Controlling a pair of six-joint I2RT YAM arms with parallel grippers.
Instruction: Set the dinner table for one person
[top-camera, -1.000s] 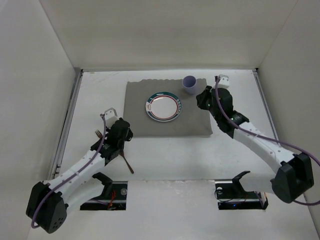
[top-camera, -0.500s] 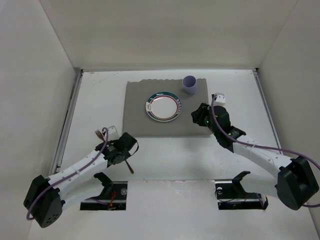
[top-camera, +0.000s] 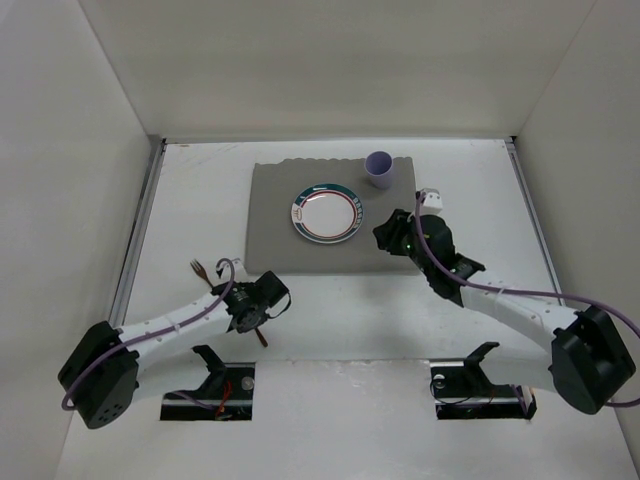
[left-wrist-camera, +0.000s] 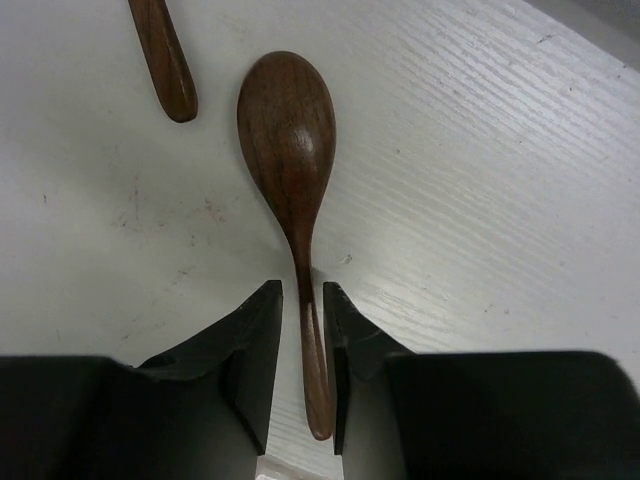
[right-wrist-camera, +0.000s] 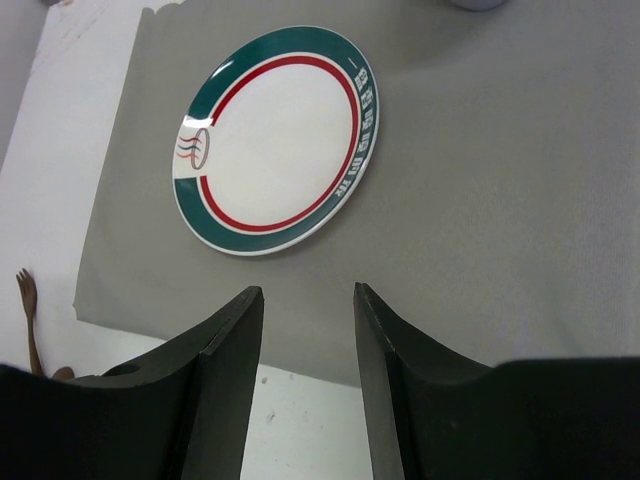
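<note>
A brown wooden spoon (left-wrist-camera: 288, 120) lies on the white dinner table (top-camera: 480, 200) near the front edge. My left gripper (left-wrist-camera: 302, 290) is low over it, one finger each side of the handle's end. The handle is against the right finger and a thin gap shows on the left. In the top view the left gripper (top-camera: 268, 300) covers most of the spoon (top-camera: 261, 337). My right gripper (right-wrist-camera: 308, 292) is open and empty, above the grey mat's (right-wrist-camera: 480, 180) near edge, short of the green-and-red rimmed plate (right-wrist-camera: 275, 140). It also shows in the top view (top-camera: 383, 232).
A lilac cup (top-camera: 380, 168) stands at the mat's (top-camera: 280, 240) far right corner, and the plate (top-camera: 327, 212) sits mid-mat. A wooden fork (top-camera: 200, 270) lies just beyond my left arm; its handle end (left-wrist-camera: 165, 60) is close to the spoon's bowl.
My left gripper has moved from the mat's left corner toward the near edge and dropped over the spoon's handle. My right gripper has drawn back from the cup to the mat's near edge.
</note>
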